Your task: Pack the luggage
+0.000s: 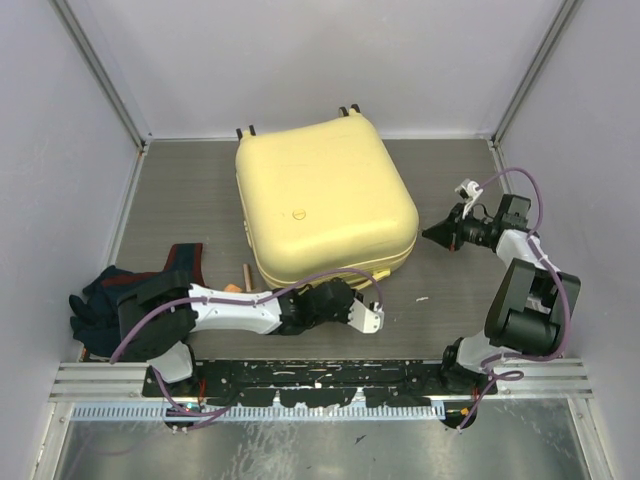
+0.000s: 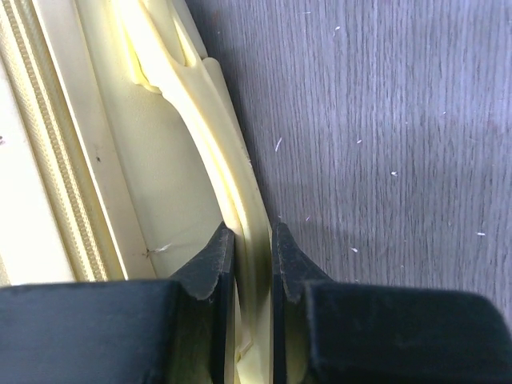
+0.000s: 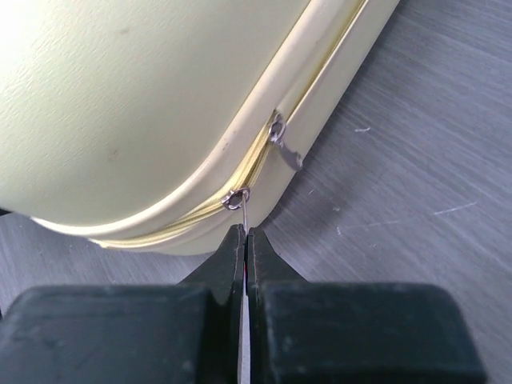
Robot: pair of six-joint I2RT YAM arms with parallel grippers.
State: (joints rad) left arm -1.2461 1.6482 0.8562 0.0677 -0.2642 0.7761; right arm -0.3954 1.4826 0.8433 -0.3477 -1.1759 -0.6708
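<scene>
The pale-yellow luggage (image 1: 322, 200) lies closed in the middle of the table, its wheels at the far edge. My left gripper (image 1: 368, 312) is at its near side, shut on the yellow handle (image 2: 254, 240), which runs between the two fingers. My right gripper (image 1: 432, 232) is at the suitcase's right corner, shut on the thin metal zipper pull (image 3: 243, 214) that hangs from a slider on the zipper line. A second zipper pull (image 3: 285, 148) hangs free a little further along the zipper.
A heap of dark blue and maroon clothes (image 1: 120, 290) lies at the left, partly under my left arm. A small brown peg-like item (image 1: 247, 274) lies by the suitcase's near left corner. Grey walls close in the table on three sides.
</scene>
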